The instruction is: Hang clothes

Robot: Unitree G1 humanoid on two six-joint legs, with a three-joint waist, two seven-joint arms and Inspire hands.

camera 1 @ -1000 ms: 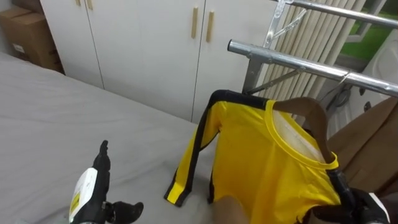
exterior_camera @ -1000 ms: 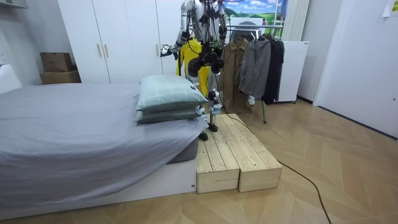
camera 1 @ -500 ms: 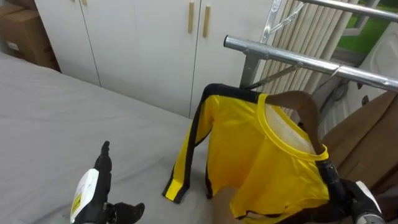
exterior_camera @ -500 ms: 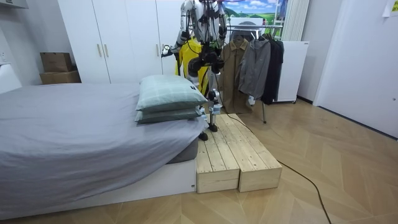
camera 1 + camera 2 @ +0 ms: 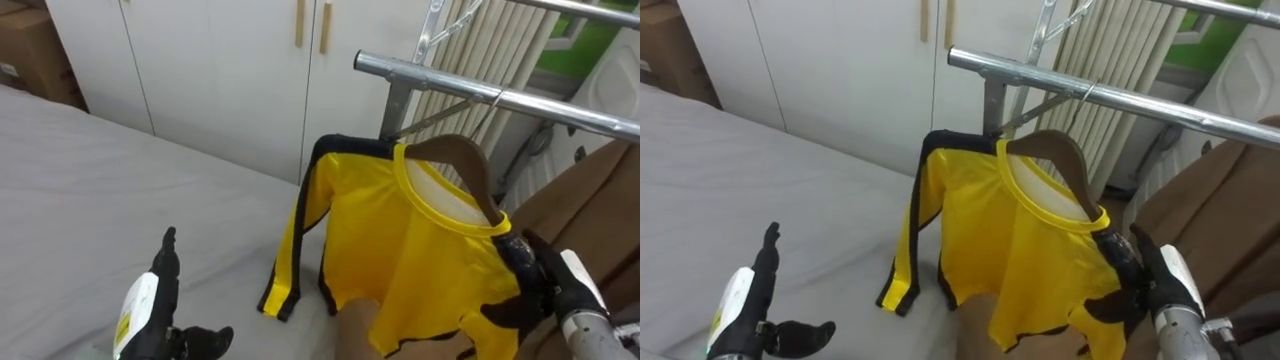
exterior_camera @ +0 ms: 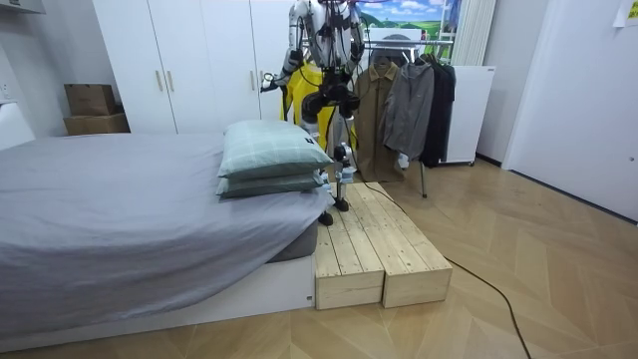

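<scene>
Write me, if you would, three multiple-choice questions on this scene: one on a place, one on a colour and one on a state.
1. Where is the left hand?
A. over the grey bed
B. on the metal rail
C. on a cupboard door

2. What colour is the yellow shirt's trim?
A. white
B. black
C. green

3. How is the yellow shirt kept?
A. folded on the bed
B. on a wooden hanger
C. inside a box

Answers:
1 A: the hand hovers above the grey sheet.
2 B: a black band edges the sleeve and shoulder.
3 B: the hanger's brown arm shows through the collar.
</scene>
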